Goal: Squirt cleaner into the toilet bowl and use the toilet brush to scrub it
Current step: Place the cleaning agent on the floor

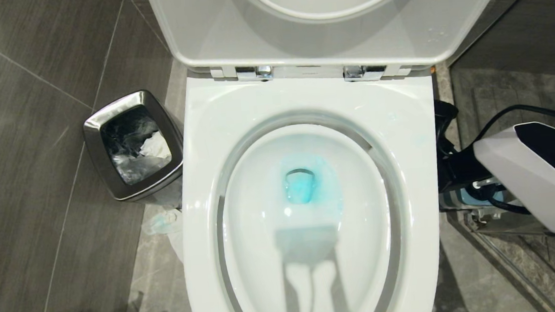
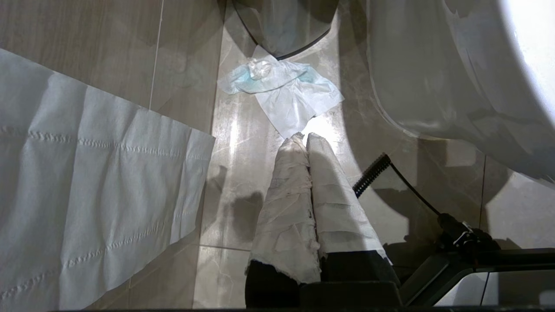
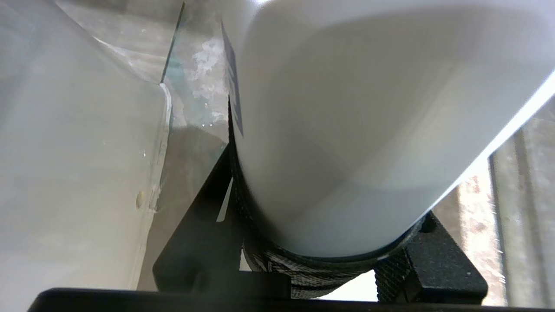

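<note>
The toilet bowl [image 1: 406, 129] stands open with seat and lid raised. Turquoise cleaner [image 1: 301, 186] tints the water at its bottom. My right arm [image 1: 535, 178] reaches down beside the bowl's right side. In the right wrist view my right gripper [image 3: 312, 242] is shut on a rounded white bottle [image 3: 347, 130] that fills the space between the black jaws. The toilet brush is hidden; only a blue bit of its holder [image 1: 485, 199] shows under the arm. My left gripper [image 2: 303, 136], its fingers wrapped in white tape, is shut and empty above the floor, left of the bowl.
A square steel waste bin [image 1: 92, 129] with a bag stands left of the toilet. A crumpled blue-stained tissue [image 2: 282, 86] and a toilet-paper sheet [image 2: 86, 173] lie on the floor. A glass panel edge [image 3: 167, 108] runs close to the right gripper. A black cable [image 1: 529, 110] loops at right.
</note>
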Robot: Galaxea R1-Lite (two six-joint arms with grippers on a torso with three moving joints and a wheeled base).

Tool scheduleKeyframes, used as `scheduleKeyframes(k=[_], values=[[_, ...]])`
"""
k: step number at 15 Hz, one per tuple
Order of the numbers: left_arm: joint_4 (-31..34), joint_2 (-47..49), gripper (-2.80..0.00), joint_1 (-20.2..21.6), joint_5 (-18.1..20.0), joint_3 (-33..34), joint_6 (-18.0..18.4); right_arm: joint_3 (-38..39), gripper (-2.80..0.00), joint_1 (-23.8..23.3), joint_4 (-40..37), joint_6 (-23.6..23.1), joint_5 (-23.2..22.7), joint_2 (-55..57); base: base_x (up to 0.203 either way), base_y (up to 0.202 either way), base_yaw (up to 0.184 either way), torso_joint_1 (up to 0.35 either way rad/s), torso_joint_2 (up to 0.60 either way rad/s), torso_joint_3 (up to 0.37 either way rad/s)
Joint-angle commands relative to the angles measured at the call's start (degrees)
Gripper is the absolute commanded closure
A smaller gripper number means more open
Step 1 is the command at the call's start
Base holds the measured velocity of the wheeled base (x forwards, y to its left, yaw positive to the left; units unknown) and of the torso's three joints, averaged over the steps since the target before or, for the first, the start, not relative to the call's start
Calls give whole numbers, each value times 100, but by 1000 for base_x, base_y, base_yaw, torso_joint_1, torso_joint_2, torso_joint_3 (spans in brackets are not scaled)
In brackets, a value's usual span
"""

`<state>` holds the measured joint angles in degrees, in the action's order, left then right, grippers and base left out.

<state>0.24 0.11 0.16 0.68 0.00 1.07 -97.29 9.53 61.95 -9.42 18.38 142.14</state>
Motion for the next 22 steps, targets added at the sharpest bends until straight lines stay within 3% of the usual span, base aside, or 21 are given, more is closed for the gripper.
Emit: scheduleKeyframes(k=[1, 22], values=[[2, -2, 0, 2, 2, 9, -2, -273, 0, 5, 54, -14, 24, 313, 0, 0, 0, 0, 0, 0], [2, -2, 0, 2, 2, 9, -1, -537, 0, -197, 152, 2, 16, 648, 0, 0, 0, 0, 0, 0]])
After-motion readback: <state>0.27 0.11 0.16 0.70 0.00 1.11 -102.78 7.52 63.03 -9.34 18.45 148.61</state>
